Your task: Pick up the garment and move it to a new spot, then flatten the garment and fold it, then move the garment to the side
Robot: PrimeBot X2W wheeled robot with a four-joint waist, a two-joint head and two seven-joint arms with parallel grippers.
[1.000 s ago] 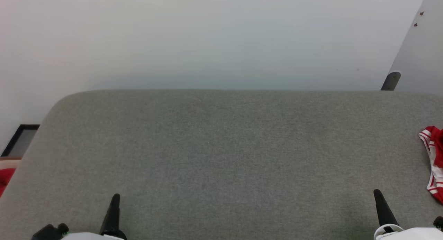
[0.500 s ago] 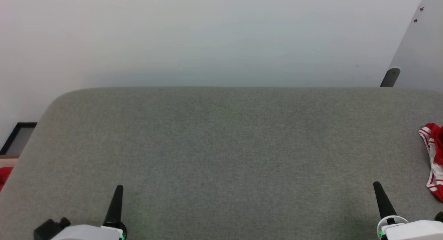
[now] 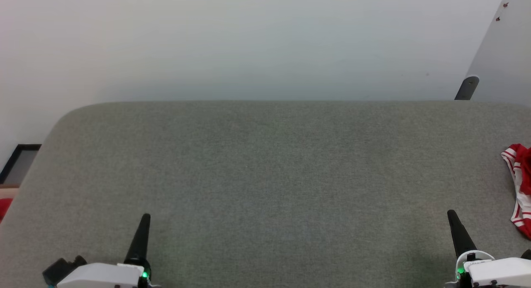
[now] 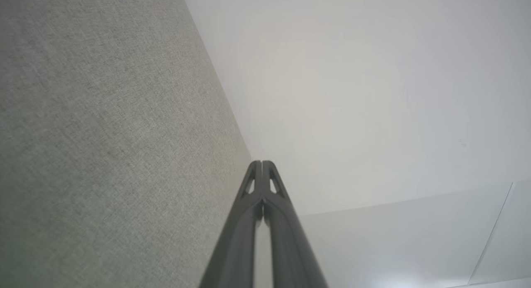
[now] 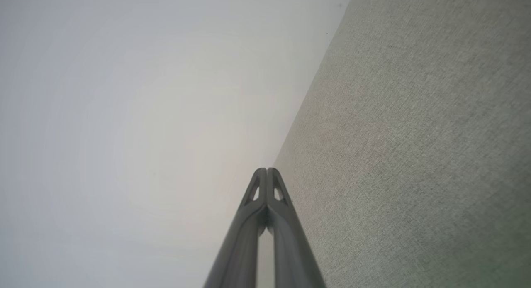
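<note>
At right edge of grey worktop (image 3: 265, 176), bunched red-and-white garment (image 3: 519, 184); near front edge, left gripper (image 3: 144, 218) and right gripper (image 3: 451, 214) well apart. Both pressed together, empty.

A bare indoor room: grey upholstered surface (image 3: 265, 176) against plain white wall (image 3: 249, 43).

The tabletop (image 3: 265, 167) is matt, coarse-woven grey cloth.
</note>
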